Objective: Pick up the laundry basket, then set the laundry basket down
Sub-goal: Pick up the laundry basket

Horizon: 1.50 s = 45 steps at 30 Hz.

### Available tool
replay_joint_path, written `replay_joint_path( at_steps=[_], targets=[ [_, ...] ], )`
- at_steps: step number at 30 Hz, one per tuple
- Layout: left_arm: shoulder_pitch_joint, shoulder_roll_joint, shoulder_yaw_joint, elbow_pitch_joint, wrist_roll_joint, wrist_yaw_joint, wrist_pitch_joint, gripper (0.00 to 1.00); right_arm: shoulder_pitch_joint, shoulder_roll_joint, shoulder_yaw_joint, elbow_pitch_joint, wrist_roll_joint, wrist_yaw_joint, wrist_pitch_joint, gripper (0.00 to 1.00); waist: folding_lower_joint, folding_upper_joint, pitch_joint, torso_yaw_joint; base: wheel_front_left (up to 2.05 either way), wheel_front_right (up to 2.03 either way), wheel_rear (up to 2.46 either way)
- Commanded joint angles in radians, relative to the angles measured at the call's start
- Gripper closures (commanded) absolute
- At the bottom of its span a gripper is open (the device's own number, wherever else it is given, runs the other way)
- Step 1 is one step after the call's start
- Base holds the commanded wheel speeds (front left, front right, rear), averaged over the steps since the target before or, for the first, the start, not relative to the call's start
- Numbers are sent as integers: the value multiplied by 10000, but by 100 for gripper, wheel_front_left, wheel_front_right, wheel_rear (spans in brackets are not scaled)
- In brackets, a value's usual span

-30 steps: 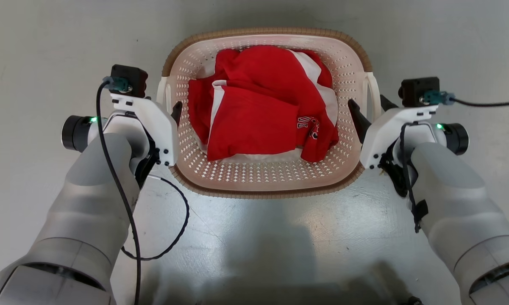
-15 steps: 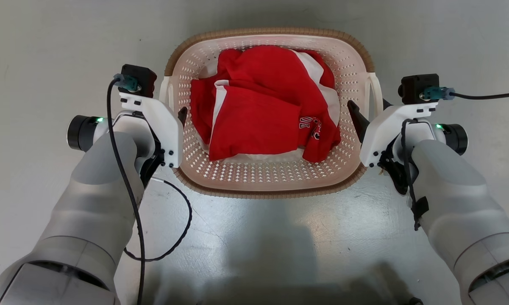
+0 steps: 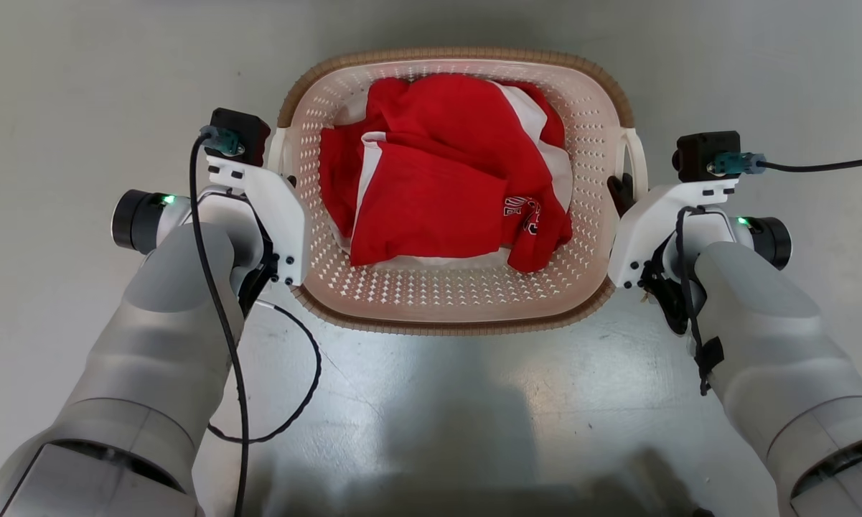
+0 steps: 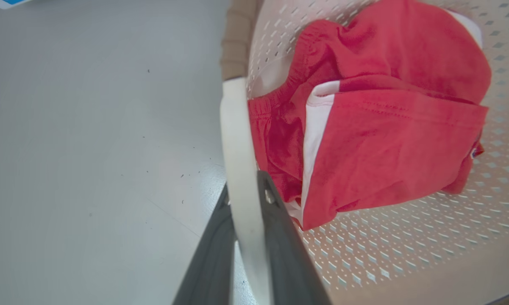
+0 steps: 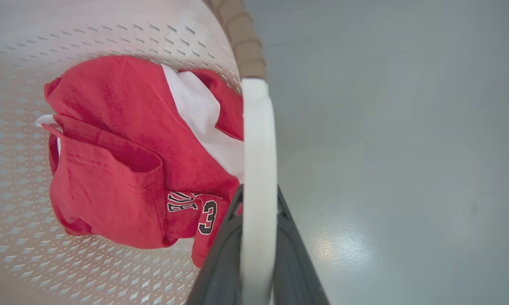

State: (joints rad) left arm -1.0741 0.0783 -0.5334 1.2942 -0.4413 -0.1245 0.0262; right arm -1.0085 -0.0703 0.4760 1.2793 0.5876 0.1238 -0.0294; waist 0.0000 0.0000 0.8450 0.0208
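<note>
The laundry basket (image 3: 459, 327), cream and perforated with a brown woven-look rim, sits on the grey floor straight ahead, with red and white clothes (image 3: 445, 172) piled inside. My left gripper (image 3: 287, 179) is shut on the basket's white left handle (image 3: 278, 154). In the left wrist view the two dark fingers (image 4: 279, 237) pinch that handle (image 4: 235, 127) from both sides. My right gripper (image 3: 623, 188) is shut on the white right handle (image 3: 639, 154). The right wrist view shows its fingers (image 5: 290, 254) clamped on the white bar (image 5: 258, 127).
Bare glossy grey floor (image 3: 79, 86) surrounds the basket on all sides. A black cable (image 3: 294, 388) loops down from my left wrist just in front of the basket's near left corner. Another cable (image 3: 825, 169) runs off to the right.
Both grippers have gone from open to shut, each pair of fingers closing onto its side handle. The basket stays where it was.
</note>
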Motion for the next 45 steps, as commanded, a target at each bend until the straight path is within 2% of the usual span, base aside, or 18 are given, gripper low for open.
replay_joint_path(
  at_steps=[1, 6, 13, 27, 36, 45],
  targets=[
    [45, 361, 91, -56, -34, -6, -72, 100, 352, 200, 140, -33, 10, 69, -25, 100, 0, 0, -66, 7, 0, 0, 0],
    [312, 325, 31, -47, -132, -15, 186, 100, 579, 200, 314, 23, 56, 69, 370, 100, 0, 0, -502, -11, 0, 0, 0],
    [1126, 212, -155, -40, -440, -52, 1076, 100, 1265, 200, 923, -322, 628, 69, 1602, 100, 0, 0, -1792, -195, 0, 0, 0],
    [3392, 40, -961, -317, -1463, -60, 2438, 100, 2809, 200, 1931, -642, 1596, 69, 3176, 100, 0, 0, -5375, -764, 0, 0, 0],
    [4946, 175, -1710, -756, -2229, -60, 3519, 100, 4117, 200, 2797, -962, 2226, 69, 4469, 100, 0, 0, -7426, -1052, 0, 0, 0],
    [5722, 298, -2304, -1197, -2765, -61, 4062, 100, 4770, 200, 3413, -1298, 2695, 69, 5062, 100, 0, 0, -8480, -1159, 0, 0, 0]
  ],
)
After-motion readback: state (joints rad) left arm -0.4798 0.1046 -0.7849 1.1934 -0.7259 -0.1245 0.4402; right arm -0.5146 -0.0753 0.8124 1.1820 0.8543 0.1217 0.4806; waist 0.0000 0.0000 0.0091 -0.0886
